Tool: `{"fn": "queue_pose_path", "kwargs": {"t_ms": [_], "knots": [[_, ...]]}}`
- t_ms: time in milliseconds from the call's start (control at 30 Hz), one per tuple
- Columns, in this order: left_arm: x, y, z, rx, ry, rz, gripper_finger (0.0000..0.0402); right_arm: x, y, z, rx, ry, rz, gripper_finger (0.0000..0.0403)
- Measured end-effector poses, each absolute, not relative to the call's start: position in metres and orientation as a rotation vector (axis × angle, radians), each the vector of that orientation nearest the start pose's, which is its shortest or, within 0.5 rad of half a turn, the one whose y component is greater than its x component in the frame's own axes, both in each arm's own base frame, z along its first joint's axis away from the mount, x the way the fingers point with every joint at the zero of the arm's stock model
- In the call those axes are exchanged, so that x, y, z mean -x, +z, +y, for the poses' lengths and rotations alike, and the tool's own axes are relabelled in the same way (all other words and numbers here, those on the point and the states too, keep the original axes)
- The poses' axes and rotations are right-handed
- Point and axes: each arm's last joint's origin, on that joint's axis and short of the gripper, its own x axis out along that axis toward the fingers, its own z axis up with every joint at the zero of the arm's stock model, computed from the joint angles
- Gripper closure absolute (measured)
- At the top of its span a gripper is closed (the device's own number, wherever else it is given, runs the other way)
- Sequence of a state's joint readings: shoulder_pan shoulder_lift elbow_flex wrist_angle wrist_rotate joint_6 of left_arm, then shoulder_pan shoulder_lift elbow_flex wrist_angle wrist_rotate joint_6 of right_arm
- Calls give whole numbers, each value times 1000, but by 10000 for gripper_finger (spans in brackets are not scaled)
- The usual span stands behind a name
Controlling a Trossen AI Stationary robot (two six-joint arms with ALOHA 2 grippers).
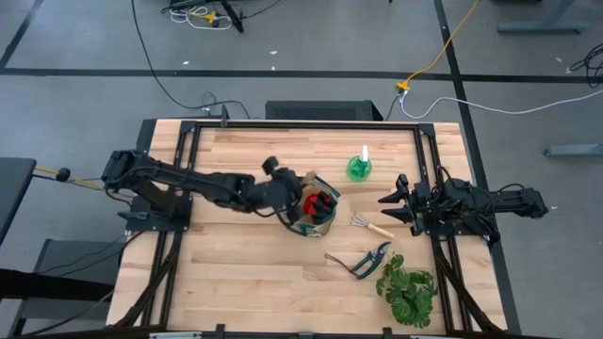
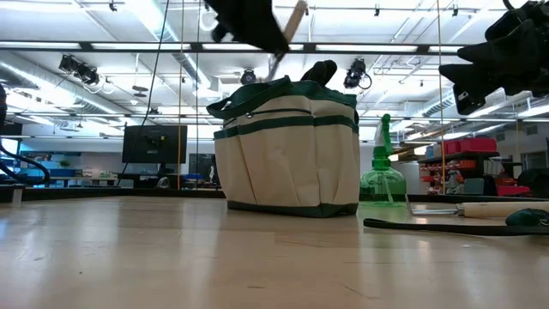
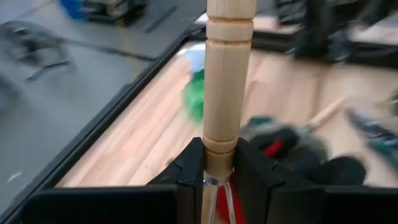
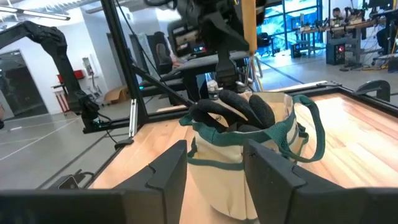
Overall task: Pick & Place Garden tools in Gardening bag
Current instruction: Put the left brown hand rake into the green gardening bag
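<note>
The tan gardening bag (image 1: 320,215) with green trim stands mid-table, red gloves (image 1: 320,201) showing inside it. My left gripper (image 1: 292,200) hovers over the bag's left rim, shut on a wooden-handled rake (image 3: 227,81). My right gripper (image 1: 388,209) is open and empty to the bag's right, pointing at the bag (image 4: 242,155). The green spray bottle (image 1: 359,168) stands upright behind them. A second rake (image 1: 373,227) and the pruning shears (image 1: 362,262) lie flat on the table. My left gripper pinches the rake's wooden handle at its lower end (image 3: 219,146), just above the metal neck, between its two fingers. The fingers lie across the handle. The rake is lifted, tilted near upright, its handle (image 2: 293,19) up and its metal shaft (image 2: 275,65) pointing down into the bag's mouth.
A leafy green plant (image 1: 407,292) sits at the near right. Dark frame rails (image 1: 443,188) run along the table's left and right sides. Bare wood lies left of and in front of the bag.
</note>
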State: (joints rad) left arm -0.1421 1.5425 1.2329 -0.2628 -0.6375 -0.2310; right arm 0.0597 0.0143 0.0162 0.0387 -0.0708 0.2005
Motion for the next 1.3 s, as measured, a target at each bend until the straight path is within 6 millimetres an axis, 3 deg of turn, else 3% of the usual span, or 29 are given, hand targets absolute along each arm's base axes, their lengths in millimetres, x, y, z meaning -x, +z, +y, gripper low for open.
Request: {"fn": "queue_pose_path", "kwargs": {"t_ms": [100, 367, 533, 1033, 1300], "knots": [[-343, 300, -17, 35, 498, 467, 334, -97, 171, 8, -200, 134, -24, 243], [-342, 272, 4, 106, 380, 416, 334, -97, 171, 8, -200, 133, -23, 243], [-342, 260, 5, 118, 262, 338, 334, -97, 171, 8, -200, 133, -23, 243], [-327, 223, 12, 126, 202, 299, 334, -97, 171, 8, -200, 131, -23, 243], [-326, 221, 5, 102, 139, 293, 334, -97, 171, 8, -200, 131, -23, 243]]}}
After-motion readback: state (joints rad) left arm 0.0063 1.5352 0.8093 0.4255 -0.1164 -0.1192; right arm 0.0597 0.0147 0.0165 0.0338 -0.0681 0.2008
